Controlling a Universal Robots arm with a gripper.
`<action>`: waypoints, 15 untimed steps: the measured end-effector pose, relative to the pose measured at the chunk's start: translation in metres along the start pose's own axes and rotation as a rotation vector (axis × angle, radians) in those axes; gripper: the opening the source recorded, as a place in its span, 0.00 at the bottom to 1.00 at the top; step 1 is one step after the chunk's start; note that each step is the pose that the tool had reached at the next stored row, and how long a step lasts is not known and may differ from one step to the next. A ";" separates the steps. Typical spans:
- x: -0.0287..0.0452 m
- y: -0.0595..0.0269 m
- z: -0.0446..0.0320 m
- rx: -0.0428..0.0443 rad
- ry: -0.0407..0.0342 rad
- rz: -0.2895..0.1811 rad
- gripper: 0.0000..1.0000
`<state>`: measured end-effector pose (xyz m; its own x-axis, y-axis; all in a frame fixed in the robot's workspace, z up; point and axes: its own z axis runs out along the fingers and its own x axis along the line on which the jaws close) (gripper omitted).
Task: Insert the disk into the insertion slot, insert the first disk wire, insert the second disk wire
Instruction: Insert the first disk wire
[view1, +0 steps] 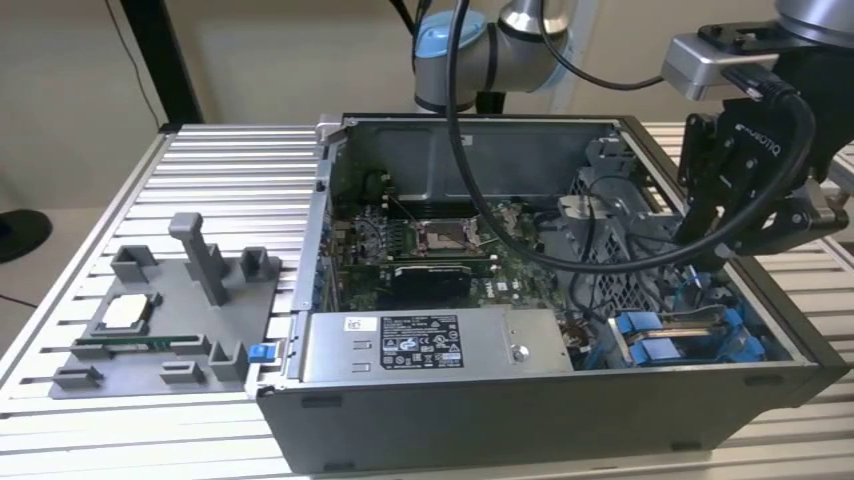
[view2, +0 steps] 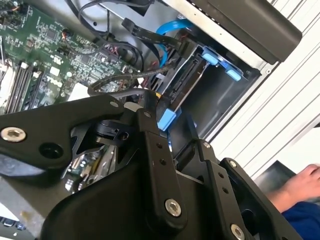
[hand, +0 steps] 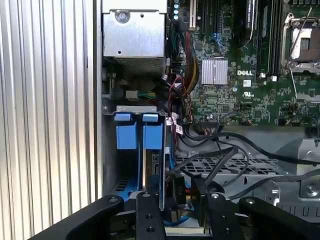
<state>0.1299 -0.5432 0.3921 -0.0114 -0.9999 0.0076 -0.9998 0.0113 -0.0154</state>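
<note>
**A:** In the first wrist view the disk (hand: 152, 170) stands on its thin edge, down inside the insertion slot (hand: 135, 108). A bright blue carrier tab caps one end of it.

**B:** The slot is grey metal. A second blue tab sits just beside the disk's tab, and the lane beneath that one is open.

**A:** In the exterior view, the slot is in the case's near corner on the exterior view's right, with its blue rails showing.
</note>
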 end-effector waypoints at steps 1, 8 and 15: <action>-0.0003 0.0000 0.0000 0.0009 -0.0007 0.000 1.00; -0.0010 0.0000 0.0008 0.0055 -0.0048 0.000 0.00; -0.0011 0.0000 0.0009 0.0060 -0.0059 0.000 0.00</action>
<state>0.1298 -0.5421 0.3913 -0.0115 -0.9999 0.0017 -0.9997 0.0114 -0.0214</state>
